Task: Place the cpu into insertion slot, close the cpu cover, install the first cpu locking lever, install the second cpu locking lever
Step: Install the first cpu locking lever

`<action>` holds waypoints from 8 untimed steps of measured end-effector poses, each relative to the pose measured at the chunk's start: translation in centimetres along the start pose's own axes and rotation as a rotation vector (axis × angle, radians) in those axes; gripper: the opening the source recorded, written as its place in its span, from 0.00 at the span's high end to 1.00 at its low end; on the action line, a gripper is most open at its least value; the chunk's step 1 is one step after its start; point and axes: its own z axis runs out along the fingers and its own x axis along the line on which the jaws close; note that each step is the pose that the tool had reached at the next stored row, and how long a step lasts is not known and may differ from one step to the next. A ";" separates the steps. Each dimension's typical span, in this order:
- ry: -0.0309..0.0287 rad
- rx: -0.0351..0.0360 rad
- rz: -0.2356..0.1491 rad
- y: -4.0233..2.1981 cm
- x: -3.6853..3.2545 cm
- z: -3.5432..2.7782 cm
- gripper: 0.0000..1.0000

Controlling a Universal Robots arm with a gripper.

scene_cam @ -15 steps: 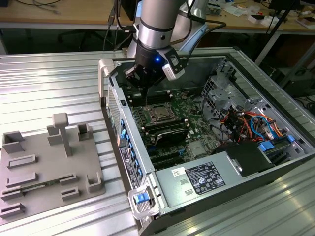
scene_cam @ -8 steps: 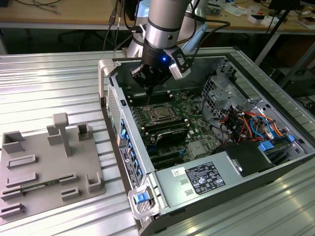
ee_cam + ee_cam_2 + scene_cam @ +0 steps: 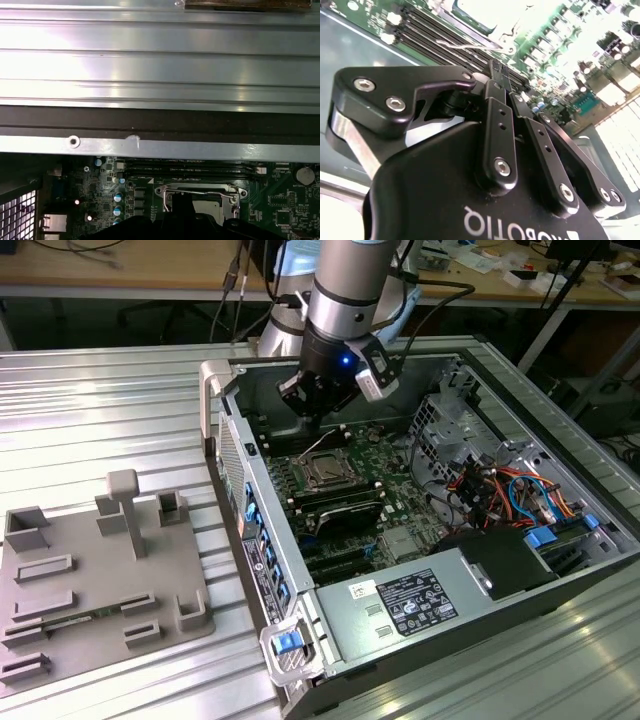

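White lettering (image 3: pixel 520 225) stands on the gripper (image 3: pixel 499 72) body. A printed white label (image 3: pixel 405 602) lies on the power supply (image 3: pixel 345 632), too small to read.

Bright room light, blown-out glare on motherboard (image 3: pixel 592 57), sheen on ribbed table (image 3: pixel 150 65)

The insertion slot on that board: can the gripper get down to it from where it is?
Probably yes. In the exterior view the gripper hangs just above the insertion slot, the computer case lies open, and nothing stands between them.
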 end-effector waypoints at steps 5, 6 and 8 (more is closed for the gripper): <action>0.0004 -0.0001 -0.008 0.00 -0.64 0.36 0.89; 0.0005 -0.0001 -0.009 0.00 -0.73 0.42 0.89; 0.0005 -0.0002 -0.011 0.00 -0.88 0.54 0.89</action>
